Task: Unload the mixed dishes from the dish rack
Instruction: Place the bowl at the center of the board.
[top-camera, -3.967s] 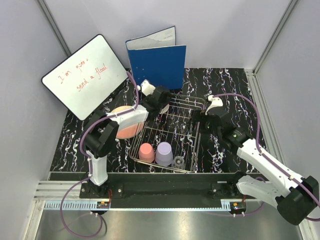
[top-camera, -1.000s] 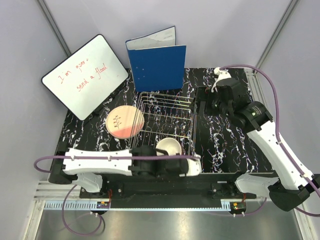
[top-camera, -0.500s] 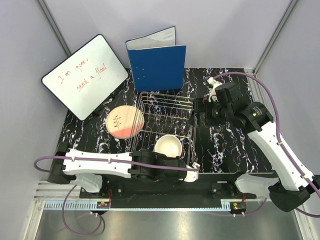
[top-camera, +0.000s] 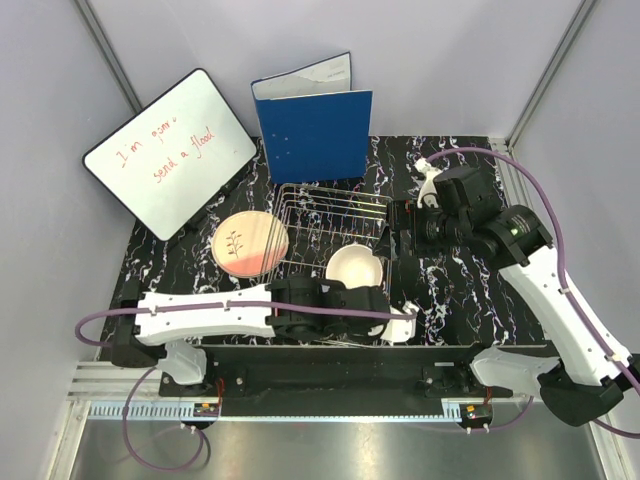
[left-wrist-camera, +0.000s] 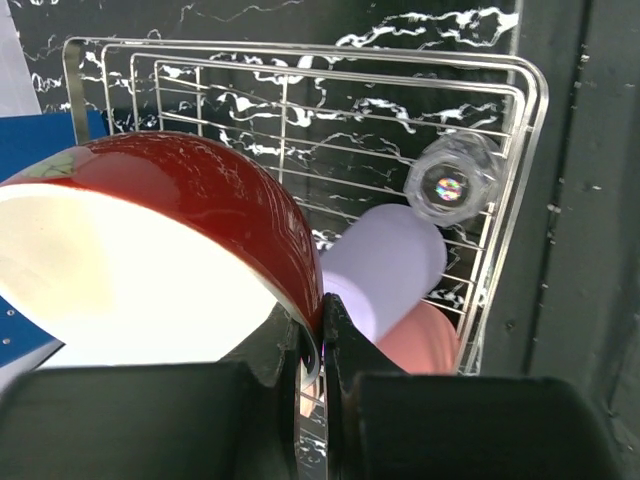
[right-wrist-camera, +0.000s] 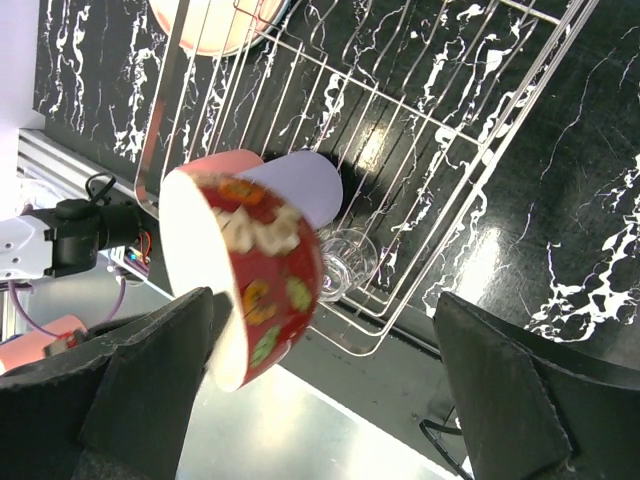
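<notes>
Closest to me, the left arm lies along the near edge of the table (top-camera: 455, 300), and the left gripper (left-wrist-camera: 312, 338) is clamped on the rim of the red bowl (top-camera: 355, 265). The bowl hangs tilted above the near right part of the dish rack (top-camera: 335, 205), its cream inside showing from above. Under it, at the near end of the rack, a lavender cup (left-wrist-camera: 385, 268) and a pink cup (left-wrist-camera: 428, 345) stand mouth down side by side. A small clear glass (left-wrist-camera: 452, 182) is next to them in the corner. Just past the bowl, the right gripper (top-camera: 407, 243) hovers by the rack's right side, its fingers (right-wrist-camera: 505, 400) spread wide with nothing between them. A salmon-pink plate (top-camera: 250, 243) lies flat on the table just beside the rack's left edge. At the back stand a blue binder (top-camera: 315, 130) and a whiteboard (top-camera: 170, 150).
</notes>
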